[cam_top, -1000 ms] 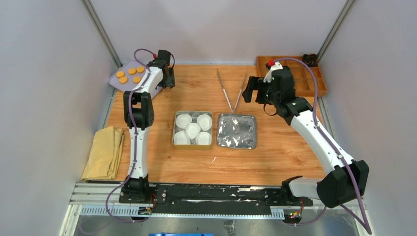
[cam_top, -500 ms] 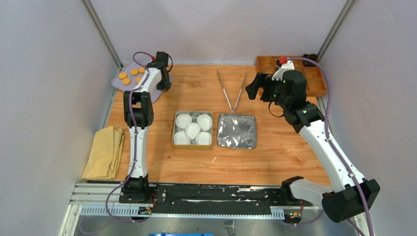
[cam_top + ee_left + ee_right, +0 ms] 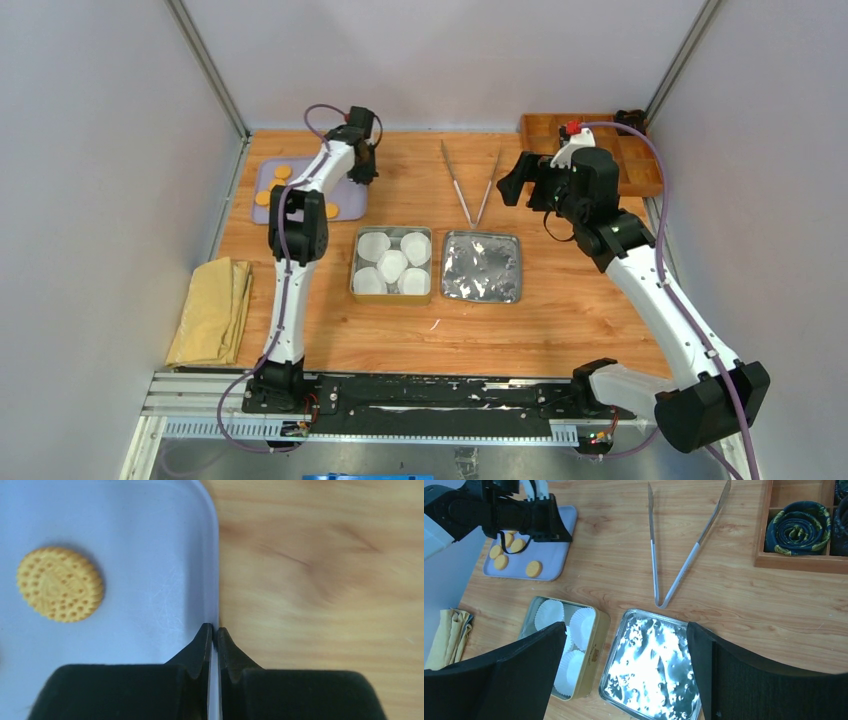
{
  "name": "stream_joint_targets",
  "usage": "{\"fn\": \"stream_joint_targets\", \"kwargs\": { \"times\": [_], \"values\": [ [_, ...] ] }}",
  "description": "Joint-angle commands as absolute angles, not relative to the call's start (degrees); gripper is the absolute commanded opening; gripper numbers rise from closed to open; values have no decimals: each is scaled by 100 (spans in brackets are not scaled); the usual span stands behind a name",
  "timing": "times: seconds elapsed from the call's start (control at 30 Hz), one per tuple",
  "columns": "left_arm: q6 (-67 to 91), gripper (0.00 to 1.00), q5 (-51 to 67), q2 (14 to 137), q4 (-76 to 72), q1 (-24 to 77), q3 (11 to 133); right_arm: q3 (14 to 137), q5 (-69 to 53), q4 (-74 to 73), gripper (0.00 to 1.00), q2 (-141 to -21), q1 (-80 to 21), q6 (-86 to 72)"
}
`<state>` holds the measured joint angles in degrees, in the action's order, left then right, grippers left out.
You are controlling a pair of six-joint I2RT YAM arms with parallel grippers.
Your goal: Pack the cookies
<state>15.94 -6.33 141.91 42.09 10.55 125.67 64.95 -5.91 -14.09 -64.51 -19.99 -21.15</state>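
Several round orange-yellow cookies [image 3: 283,172] lie on a lilac tray [image 3: 350,195] at the back left of the table. My left gripper [image 3: 362,172] is shut on that tray's right edge. In the left wrist view the tray's rim [image 3: 212,555] runs straight between the closed left gripper [image 3: 213,628], and one cookie [image 3: 60,591] lies to the left of it. My right gripper [image 3: 515,180] hovers open and empty over the back right. Seen from the right wrist, the right gripper [image 3: 624,627] hangs above the tins, with the cookies [image 3: 533,568] on the tray [image 3: 559,545].
A gold tin [image 3: 391,298] holding white paper cups sits mid-table, with its shiny lid [image 3: 482,267] beside it on the right. Metal tongs [image 3: 470,185] lie behind them. A wooden box [image 3: 545,130] stands at the back right, and a yellow cloth [image 3: 212,310] lies at the left edge.
My left gripper has shut on the tray's edge and drawn the tray rightward onto the table. The right arm lifted and swung slightly back and right, its gripper staying open.
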Motion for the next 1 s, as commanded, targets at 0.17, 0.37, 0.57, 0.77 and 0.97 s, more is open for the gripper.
{"fn": "stream_joint_targets", "kwargs": {
  "times": [0.17,0.37,0.57,0.77,0.97],
  "values": [
    [1825,6,361,14555,4526,2149,13240,6265,-417,-1474,96,-6287,-2076,-1992],
    [1901,6,811,14726,4382,2407,13547,6004,-282,-1477,96,-6236,-2075,-1979],
    [1766,8,1132,14605,3857,2861,13448,5872,-231,-1470,96,-6511,-2074,-1975],
    [1892,10,1616,14464,3177,2909,13279,5678,-237,-1465,96,-6671,-2074,-2013],
    [1844,26,1577,14307,2901,2909,13253,5617,-154,-1489,96,-6880,-2073,-1949]
  ]
}}
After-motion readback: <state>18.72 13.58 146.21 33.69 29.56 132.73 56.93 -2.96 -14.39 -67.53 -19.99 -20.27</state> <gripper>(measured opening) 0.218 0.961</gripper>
